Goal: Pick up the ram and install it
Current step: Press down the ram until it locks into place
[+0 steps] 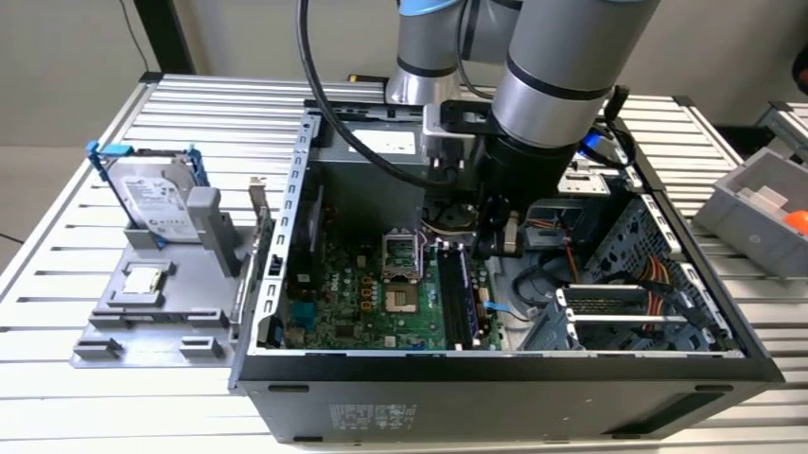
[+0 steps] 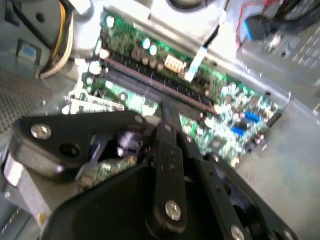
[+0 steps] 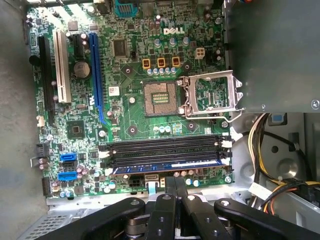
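The ram [image 3: 167,168] already sits in the lowest of the black memory slots [image 3: 165,150] on the motherboard [image 3: 125,115], so the installing step is nearly finished. The gripper [image 3: 175,187] hovers just beside it, fingers closed together and holding nothing.

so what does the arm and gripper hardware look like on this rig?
The arm is a silver-grey cylinder with black bands and a blue joint cap at the top. A thick black cable loops beside it. The gripper is matte black: bar linkages pinned with silver screws, as both wrist views show.
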{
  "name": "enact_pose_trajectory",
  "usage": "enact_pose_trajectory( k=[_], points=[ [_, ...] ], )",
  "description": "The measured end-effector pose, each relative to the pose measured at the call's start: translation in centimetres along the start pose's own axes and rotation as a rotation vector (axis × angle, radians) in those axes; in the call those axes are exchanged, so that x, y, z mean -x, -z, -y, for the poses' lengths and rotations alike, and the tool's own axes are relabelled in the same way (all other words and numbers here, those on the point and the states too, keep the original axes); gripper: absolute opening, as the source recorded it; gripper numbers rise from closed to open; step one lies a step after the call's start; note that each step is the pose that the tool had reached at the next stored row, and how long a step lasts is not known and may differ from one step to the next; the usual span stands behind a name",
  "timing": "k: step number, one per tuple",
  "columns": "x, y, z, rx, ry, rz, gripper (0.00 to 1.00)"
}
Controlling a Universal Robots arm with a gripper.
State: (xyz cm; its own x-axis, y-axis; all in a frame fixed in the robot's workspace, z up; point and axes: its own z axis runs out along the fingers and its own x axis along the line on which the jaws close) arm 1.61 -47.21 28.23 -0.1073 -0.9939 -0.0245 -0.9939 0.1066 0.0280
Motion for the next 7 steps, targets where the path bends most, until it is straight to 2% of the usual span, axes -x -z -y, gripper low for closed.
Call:
enact_pose_trajectory(
  k=[7],
  points=[
    [0.0, 0.0, 0.0, 0.0, 0.0, -0.0002, 0.0]
  ],
)
